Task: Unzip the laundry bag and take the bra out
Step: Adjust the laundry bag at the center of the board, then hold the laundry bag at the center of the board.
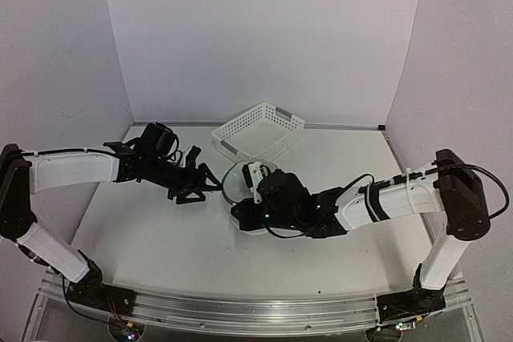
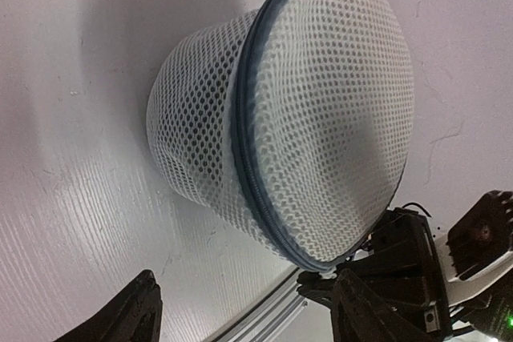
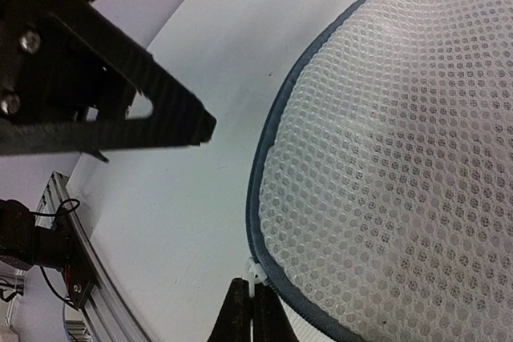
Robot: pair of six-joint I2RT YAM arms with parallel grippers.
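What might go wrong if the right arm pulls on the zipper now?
1. The left gripper is open and off the laundry bag, so the bag may drag along instead of unzipping.
2. The right gripper pinches the small zipper pull only at its very tips; it may slip out.

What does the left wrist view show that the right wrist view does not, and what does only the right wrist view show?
Only the left wrist view: the side wall of the laundry bag behind its dark rim, and the left gripper open, short of the bag. Only the right wrist view: the right gripper shut on a small white tab at the rim. Both: the bag's mesh face, the rim and the white table.
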